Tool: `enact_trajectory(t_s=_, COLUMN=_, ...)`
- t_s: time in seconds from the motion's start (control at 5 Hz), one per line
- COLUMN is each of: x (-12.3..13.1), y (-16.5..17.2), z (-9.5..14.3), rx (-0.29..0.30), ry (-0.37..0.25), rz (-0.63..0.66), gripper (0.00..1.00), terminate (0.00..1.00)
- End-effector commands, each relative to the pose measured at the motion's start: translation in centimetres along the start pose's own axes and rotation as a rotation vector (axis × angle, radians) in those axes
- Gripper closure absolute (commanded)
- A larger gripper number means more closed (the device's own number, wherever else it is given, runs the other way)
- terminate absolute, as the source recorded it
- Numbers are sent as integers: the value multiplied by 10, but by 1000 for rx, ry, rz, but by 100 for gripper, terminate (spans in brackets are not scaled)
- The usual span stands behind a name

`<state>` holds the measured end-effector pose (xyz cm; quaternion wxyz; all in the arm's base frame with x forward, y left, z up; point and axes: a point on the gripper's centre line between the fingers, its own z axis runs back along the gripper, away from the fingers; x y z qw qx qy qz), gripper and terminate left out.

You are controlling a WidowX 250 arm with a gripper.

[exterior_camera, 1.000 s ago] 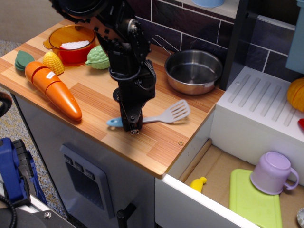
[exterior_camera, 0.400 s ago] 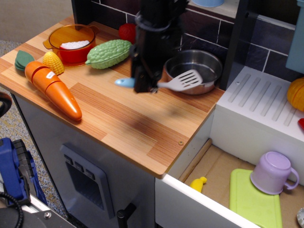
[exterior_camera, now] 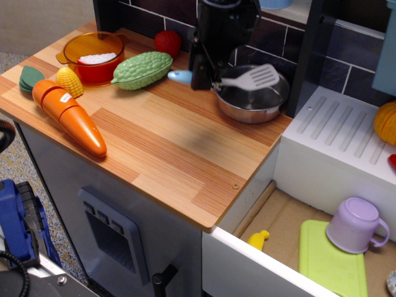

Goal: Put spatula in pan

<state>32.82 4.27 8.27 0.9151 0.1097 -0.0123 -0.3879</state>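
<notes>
My gripper [exterior_camera: 204, 79] is shut on the spatula [exterior_camera: 247, 78] and holds it in the air. The light blue handle end sticks out to the left of the gripper, and the grey slotted blade hangs over the pan [exterior_camera: 252, 94]. The pan is a shiny steel one with a silver inside, standing at the back right of the wooden counter [exterior_camera: 161, 148]. The blade is above the pan's inside, apart from it. My black arm comes down from the top of the view and hides the pan's left rim.
An orange transparent pot [exterior_camera: 93, 54], a green bumpy gourd [exterior_camera: 142, 69], a red strawberry [exterior_camera: 167, 42], a toy corn [exterior_camera: 69, 81], a big carrot [exterior_camera: 68, 116] and a dark green piece [exterior_camera: 30, 78] lie on the counter's left. A purple cup [exterior_camera: 354, 225] and green board [exterior_camera: 331, 260] lie lower right.
My gripper took the spatula off the counter's front, lifted it, and carried it back and to the right. The blade now hangs over the pan.
</notes>
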Motion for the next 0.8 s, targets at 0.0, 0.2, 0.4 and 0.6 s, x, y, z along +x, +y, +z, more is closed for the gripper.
enact_trajectory(t_s=0.0, x=7, y=20, z=-3, rx=31, ry=-37, rz=-11, gripper=100, terminate=0)
enact_trajectory(t_s=0.2, x=11, y=22, z=-13, rx=41, ry=-55, rz=-25, gripper=100, terminate=0)
enact_trajectory(t_s=0.4, x=14, y=26, z=-23, rx=46, ry=-66, rz=-26, gripper=100, terminate=0)
enact_trajectory(t_s=0.6, x=16, y=32, z=-29, rx=58, ry=-85, rz=-46, gripper=100, terminate=100)
